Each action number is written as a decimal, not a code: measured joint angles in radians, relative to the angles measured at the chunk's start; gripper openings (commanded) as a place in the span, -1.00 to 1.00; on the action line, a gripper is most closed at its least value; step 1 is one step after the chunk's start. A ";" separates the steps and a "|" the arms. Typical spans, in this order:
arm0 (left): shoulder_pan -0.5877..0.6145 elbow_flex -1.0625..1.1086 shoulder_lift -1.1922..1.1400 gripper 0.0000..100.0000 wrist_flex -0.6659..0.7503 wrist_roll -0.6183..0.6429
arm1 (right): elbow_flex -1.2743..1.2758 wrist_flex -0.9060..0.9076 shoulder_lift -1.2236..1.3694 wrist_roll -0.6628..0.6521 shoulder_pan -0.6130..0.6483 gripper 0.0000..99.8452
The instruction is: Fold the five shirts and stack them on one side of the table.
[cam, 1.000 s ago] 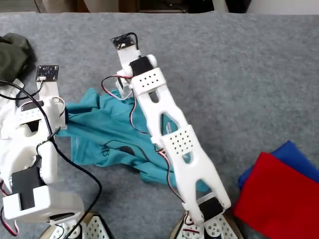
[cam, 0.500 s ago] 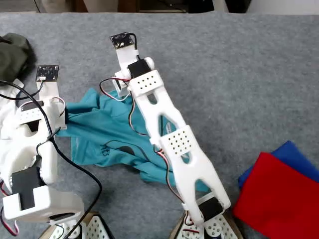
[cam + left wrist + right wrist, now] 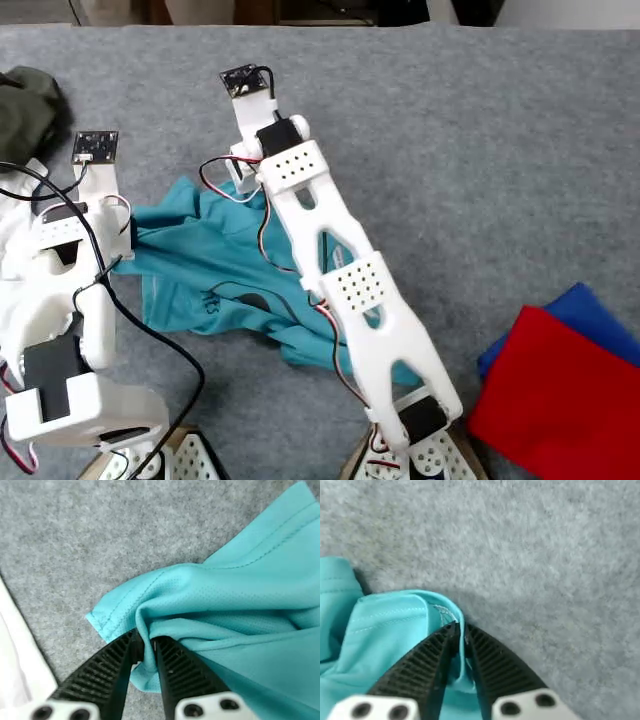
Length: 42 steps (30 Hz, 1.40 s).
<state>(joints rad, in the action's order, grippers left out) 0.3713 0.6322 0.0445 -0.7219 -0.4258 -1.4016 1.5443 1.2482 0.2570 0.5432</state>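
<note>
Teal shirt (image 3: 200,270): crumpled on grey table (image 3: 480,150), btw. the two arms.
L gripper (image 3: 145,642): clamped on a fold at shirt's left edge.
R gripper (image 3: 457,630): clamped on a hem corner at far edge.
Relation: cloth is spread right of L grip, base-ward of R grip.
Long axis: judged diagonal, L grip toward R arm's base; collar dir. can't be told.

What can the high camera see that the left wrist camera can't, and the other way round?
Extra from the high view: a folded red shirt on a folded blue shirt, and a crumpled dark green shirt. Extra from the left wrist view: the left gripper pinching a fold, plus the hem's stitching. Both: the teal mesh shirt on the grey felt table.
</note>
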 measured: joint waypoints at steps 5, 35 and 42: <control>0.000 0.000 0.000 -0.96 0.000 0.000 | -0.054 0.071 -0.037 0.000 -0.028 -0.99; 0.014 -0.583 0.212 -0.96 -0.367 0.311 | -0.109 0.224 -0.747 -0.103 -0.038 -0.99; -0.057 -0.806 0.473 -0.96 -0.572 0.348 | -0.110 0.224 -1.000 -0.103 -0.038 -0.99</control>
<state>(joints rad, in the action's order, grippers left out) 0.3145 -0.1734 0.5171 -1.2942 -0.0775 -1.5121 1.7683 0.2478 0.1542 0.5048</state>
